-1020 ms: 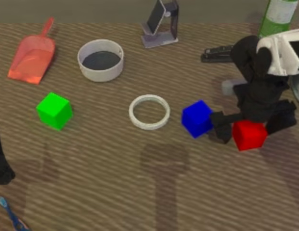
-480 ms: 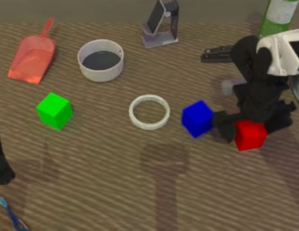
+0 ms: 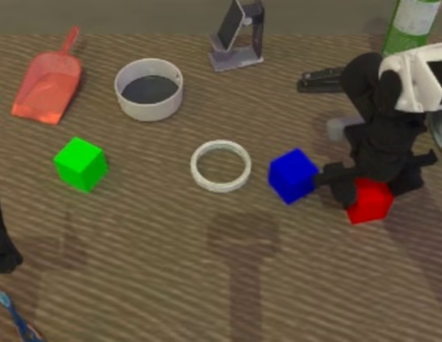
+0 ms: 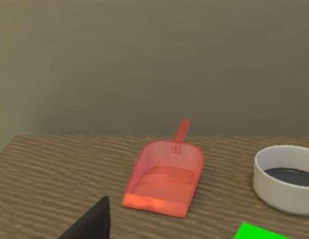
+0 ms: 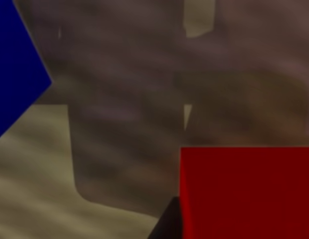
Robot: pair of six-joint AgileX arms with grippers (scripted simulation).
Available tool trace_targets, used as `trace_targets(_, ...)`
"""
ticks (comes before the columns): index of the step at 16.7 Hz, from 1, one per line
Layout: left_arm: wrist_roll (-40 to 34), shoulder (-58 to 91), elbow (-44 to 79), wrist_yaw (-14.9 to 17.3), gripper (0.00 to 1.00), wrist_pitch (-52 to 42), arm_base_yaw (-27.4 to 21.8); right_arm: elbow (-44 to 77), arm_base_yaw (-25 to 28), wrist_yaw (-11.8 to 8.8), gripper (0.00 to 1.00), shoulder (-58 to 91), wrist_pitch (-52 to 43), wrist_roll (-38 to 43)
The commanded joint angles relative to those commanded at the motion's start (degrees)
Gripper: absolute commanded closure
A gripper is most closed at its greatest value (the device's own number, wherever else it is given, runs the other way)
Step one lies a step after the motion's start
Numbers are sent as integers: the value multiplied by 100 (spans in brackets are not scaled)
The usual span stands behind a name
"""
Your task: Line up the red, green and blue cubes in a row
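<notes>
While the row is being built on the woven table (image 3: 171, 285), the left gripper (image 3: 3, 246) is being kept parked at the left edge of the top view, its fingers too little shown for their state to be told. Just right of it, the green cube (image 3: 80, 164) is being left alone below the orange scoop (image 3: 46, 84) and the white bowl (image 3: 149, 87), well apart from the other two cubes. Near the middle, a white ring (image 3: 221, 166) is lying between the green cube and the blue cube (image 3: 292, 175). Farther right, the red cube (image 3: 370, 201) is being worked by the right gripper (image 3: 374, 182), whose fingers are spread on either side of the cube and not yet seen to be clamped. Over the past second the fingers have been drawn in around the cube, which is itself unmoved near the blue cube but not touching it. A grasp is judged to be under way, with the red cube likely to be the first one lifted. At the far edge, a phone stand (image 3: 238, 35) and a green-and-white can (image 3: 413, 21) are being left untouched.
</notes>
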Motion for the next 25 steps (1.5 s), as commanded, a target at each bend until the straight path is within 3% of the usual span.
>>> trace_targets(8,0,0,0,0,0,0,0,62,-9,15,100,-141,-71,-7)
trace_targets(15,0,0,0,0,0,0,0,780,34,11,100,-645,-1334,-16)
trace_targets(21,0,0,0,0,0,0,0,842,18,8,100,-684,-1422,4)
trace_targets(25,0,0,0,0,0,0,0,1486,545,28,100,-225,-1799,627)
